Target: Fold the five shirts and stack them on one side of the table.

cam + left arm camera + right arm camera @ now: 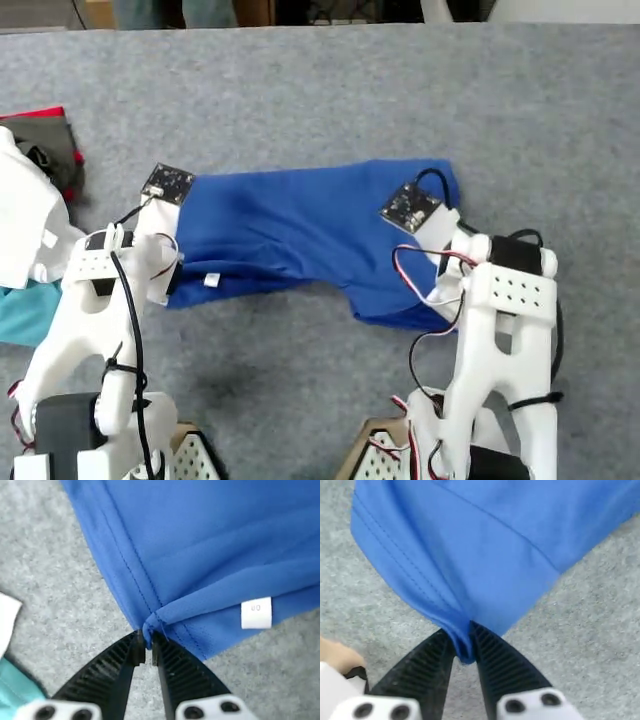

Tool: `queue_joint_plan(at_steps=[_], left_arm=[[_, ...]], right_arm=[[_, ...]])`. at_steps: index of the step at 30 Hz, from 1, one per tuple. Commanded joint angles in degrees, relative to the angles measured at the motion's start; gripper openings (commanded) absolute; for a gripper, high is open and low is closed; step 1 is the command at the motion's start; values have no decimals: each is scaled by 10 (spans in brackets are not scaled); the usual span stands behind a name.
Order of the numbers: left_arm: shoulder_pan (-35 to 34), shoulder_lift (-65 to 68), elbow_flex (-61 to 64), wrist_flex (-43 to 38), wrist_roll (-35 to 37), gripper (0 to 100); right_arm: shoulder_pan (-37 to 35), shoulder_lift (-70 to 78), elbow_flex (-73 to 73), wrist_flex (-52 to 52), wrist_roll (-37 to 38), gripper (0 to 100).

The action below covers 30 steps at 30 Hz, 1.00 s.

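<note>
The blue shirt (pixel 300 235) lay spread across the grey counter (pixel 400 90) with its long axis running side to side, spanning the gap between the two arms, and that was the relation any fold would hinge on. The left pincer (pixel 148 647) was closed on a pinched-up fold of the shirt's edge at its left end, close to the small white label (pixel 256 613). The right pincer (pixel 464 645) was likewise clamped on a bunched bit of the hem at the opposite, right end. From each pincer the cloth stretched away toward the far side of the counter, so both grips sat on the edge of the garment nearest the arms, one at each end. With the ends held like this, the two arms would probably need to move together, since a pull by one alone would likely drag or skew the shirt. The other shirts, white (pixel 25 230), red (pixel 40 115) and teal (pixel 25 310), lay heaped at the counter's left edge just beyond the left arm, making it the nearer arm to that pile.
</note>
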<state>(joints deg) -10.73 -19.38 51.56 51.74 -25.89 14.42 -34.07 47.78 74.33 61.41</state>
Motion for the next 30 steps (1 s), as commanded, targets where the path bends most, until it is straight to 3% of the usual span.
queue_joint_plan(at_steps=[1,8,13,20,26,30], left_arm=[[-4,-20,-35,33,-45,30],[-4,-20,-112,144,-99,30],[1,-20,-132,167,-110,30],[-8,-20,-133,246,-235,40],[-52,-19,-138,194,-158,244],[-61,-19,-142,175,-112,267]], right_arm=[[8,-14,2,-21,5,165],[8,-15,2,-28,6,312],[11,-15,0,-28,6,315],[11,-13,-31,-36,4,315],[8,-13,-37,-85,-47,315],[8,-12,-62,-89,-72,315]])
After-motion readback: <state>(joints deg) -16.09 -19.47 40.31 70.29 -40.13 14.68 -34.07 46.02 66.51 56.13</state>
